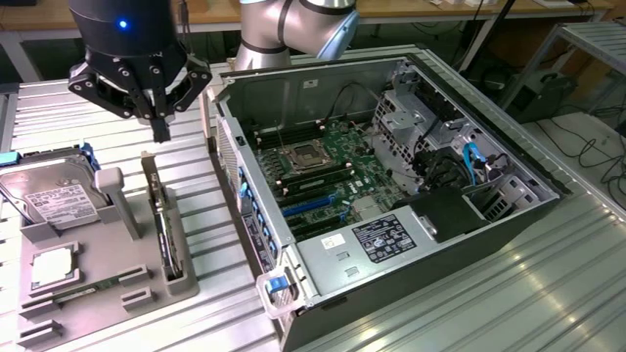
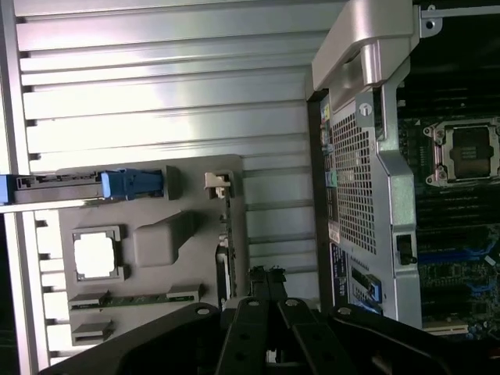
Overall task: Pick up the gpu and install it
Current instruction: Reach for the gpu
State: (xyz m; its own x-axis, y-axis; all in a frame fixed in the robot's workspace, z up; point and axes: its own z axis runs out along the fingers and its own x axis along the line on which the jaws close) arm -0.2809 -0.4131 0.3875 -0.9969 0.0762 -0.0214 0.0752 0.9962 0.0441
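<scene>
Closest to us in the exterior view is the gray tray [image 1: 102, 249], sitting on the metal tabletop [image 1: 470, 308]. In the tray we see a small green memory stick [image 1: 86, 289] and a square chip [image 1: 54, 268]. A bit further back is the silver hard drive [image 1: 54, 196].

The gpu [image 1: 161, 220] stands on its thin edge in a slot of the tray. It is on the side next to the computer case [image 1: 293, 95]. It sits all the way down in its slot, so we think it has not been picked up yet.

Above the far end of the gpu hangs the claw [image 1: 160, 132]. Its fingers are pressed together and nothing is between them. The tip is close to the card's top edge, but we think there is a little gap.

To the exterior view's right, the case lies open. We can see the green motherboard [image 1: 323, 165] and its blue slots [image 1: 308, 207], and no card sits in them. Behind it all is the robot arm [image 1: 293, 29].

So we think the job has only just begun. The picking up and the putting in are both left to do.
</scene>
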